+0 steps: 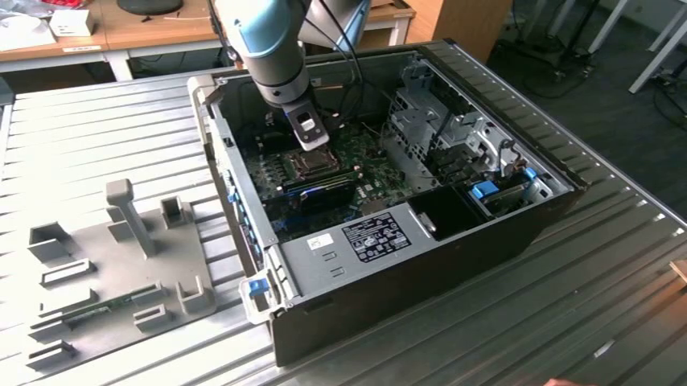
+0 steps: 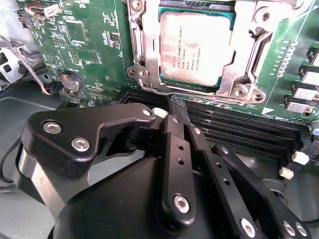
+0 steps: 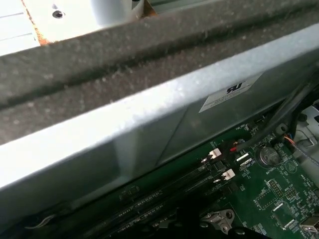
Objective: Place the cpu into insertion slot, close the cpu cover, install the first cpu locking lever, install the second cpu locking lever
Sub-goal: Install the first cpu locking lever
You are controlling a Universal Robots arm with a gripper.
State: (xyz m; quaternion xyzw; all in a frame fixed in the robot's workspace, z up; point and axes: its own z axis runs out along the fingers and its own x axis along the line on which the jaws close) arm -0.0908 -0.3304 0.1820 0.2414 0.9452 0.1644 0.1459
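The cpu [image 2: 196,47] already sits in the insertion slot [image 2: 142,45], just ahead of the tool [image 2: 175,105], whose fingers are pressed together and hold nothing. The cpu cover [image 2: 239,64] lies down around the chip; whether the 2 levers are locked I cannot tell.

Silvery-grey cpu [image 2: 195,47] in a silver cpu cover [image 2: 239,74]; green circuit board [image 2: 94,45]; black gripper [image 2: 175,110].

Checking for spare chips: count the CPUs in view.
1. The cpu sits in the socket on the motherboard, framed by the cpu cover; more may be hidden.
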